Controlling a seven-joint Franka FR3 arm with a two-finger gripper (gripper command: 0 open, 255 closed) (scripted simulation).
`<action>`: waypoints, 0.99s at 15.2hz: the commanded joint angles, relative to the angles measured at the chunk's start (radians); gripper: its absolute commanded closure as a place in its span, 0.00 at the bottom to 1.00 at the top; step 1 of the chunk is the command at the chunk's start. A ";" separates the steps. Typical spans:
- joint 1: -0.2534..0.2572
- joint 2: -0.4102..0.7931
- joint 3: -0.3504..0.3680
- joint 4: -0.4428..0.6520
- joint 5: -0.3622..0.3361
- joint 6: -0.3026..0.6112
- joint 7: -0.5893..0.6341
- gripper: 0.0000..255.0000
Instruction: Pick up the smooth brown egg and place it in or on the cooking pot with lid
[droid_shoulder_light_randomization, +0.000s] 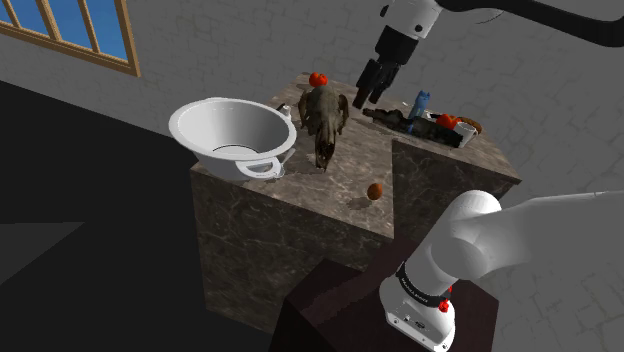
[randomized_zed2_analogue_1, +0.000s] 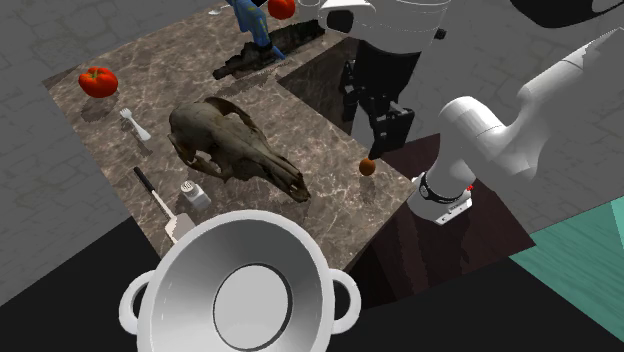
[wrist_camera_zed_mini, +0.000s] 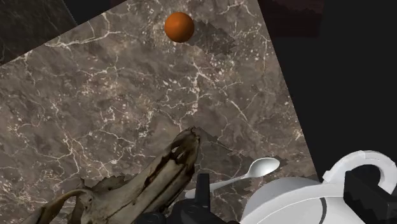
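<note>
The big marble counter (droid_shoulder_light_randomization: 335, 185) is carrying everything. A white pot (droid_shoulder_light_randomization: 203, 126) is sitting at its corner on the shoulder view's left, with 1 animal skull (droid_shoulder_light_randomization: 325, 120) lying just beside it. The black gripper (droid_shoulder_light_randomization: 366, 97) is hovering near the skull, its 2 fingers standing wide apart, gripping nothing. The little brown egg (droid_shoulder_light_randomization: 375, 190) is resting near the stand-side edge, well apart from the pot.

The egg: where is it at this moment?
In the shoulder view the egg lies on the counter near its lower-right edge, apart from the skull and the pot.
</note>
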 joint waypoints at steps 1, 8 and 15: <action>0.000 0.000 0.000 0.000 0.000 0.000 0.000 0.00; -0.003 -0.131 -0.098 -0.260 -0.040 0.088 -0.161 0.00; -0.037 -0.219 -0.222 -0.478 -0.121 0.171 -0.335 0.00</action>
